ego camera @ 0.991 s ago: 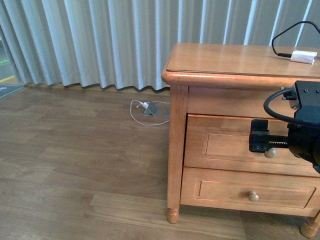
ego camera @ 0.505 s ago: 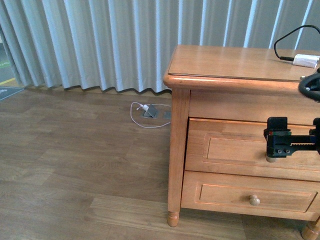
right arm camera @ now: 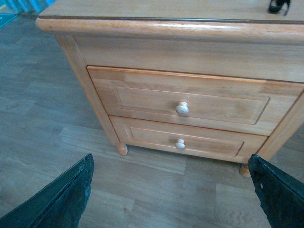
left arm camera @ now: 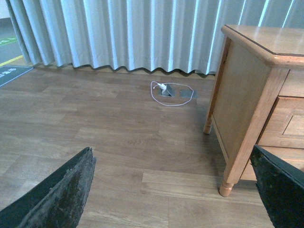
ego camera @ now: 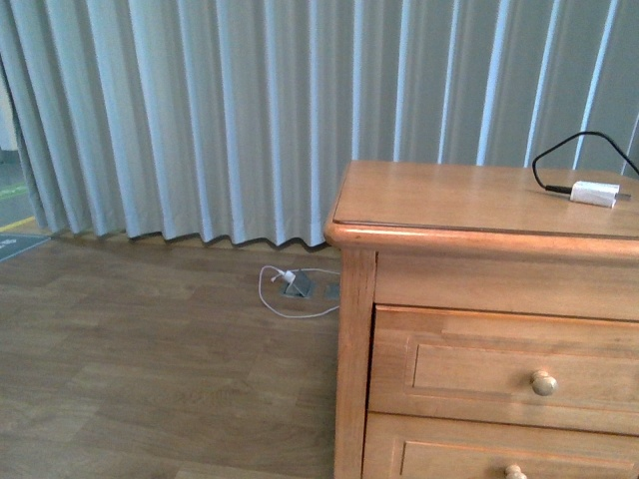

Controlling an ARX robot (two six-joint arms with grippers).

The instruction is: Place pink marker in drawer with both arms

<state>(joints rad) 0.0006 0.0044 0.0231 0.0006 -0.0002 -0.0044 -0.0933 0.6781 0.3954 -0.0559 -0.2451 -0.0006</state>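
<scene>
Front view: no arms in frame. Honey-wood nightstand (ego camera: 479,299) fills right half, top edge at mid-height. Top drawer (ego camera: 504,369) shut, round knob (ego camera: 543,382) at lower right of frame; second drawer below, mostly cut off, knob (ego camera: 514,472) just at bottom edge. On the worktop (ego camera: 439,200), far right: white charger plug (ego camera: 594,193) w/ black cable (ego camera: 574,150) looping up and off right edge. Grey-white curtain (ego camera: 200,120) across upper frame, wood floor (ego camera: 150,359) lower left. White cord (ego camera: 290,294) coiled on floor by a small floor box, center frame, just left of nightstand.

Left wrist view: left gripper (left arm camera: 171,190) spread wide open, nothing held; fingertips (left arm camera: 61,194) in lower left and lower right corners. Nightstand side panel and leg at right of frame, floor and white cord between.

Right wrist view: right gripper (right arm camera: 171,194) also wide open, empty; fingertips (right arm camera: 66,197) at lower left and lower right. Both drawers seen head-on center frame, both closed, knobs stacked one above the other; black cable end at upper right corner.

Pink marker: not visible in any view, location can't tell.
</scene>
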